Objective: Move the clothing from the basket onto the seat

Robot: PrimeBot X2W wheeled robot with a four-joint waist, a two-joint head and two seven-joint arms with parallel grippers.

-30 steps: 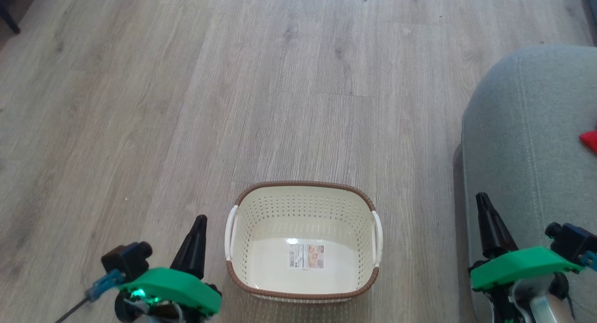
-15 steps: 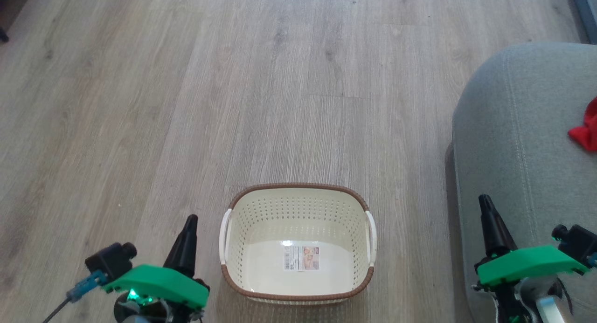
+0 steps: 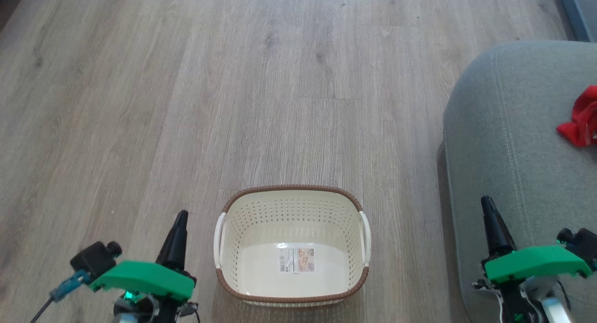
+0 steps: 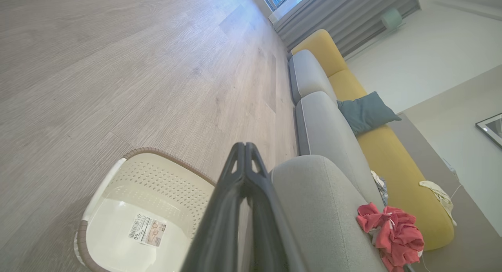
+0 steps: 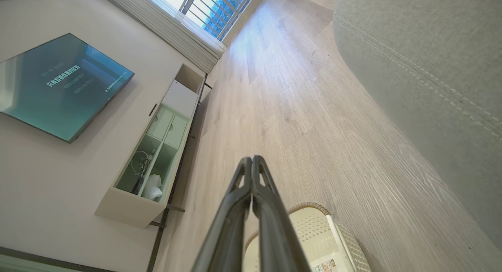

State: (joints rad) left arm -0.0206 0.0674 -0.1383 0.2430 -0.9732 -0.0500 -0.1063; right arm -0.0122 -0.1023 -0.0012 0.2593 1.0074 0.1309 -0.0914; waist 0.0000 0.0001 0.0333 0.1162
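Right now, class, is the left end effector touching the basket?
Apart. The head view shows floor between the left end effector and the basket.

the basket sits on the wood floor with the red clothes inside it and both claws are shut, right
Not quite. The basket holds just its paper label; the red clothing lies on the grey seat, as the head view shows. The basket is on the wood floor, and left claw and right claw are shut.
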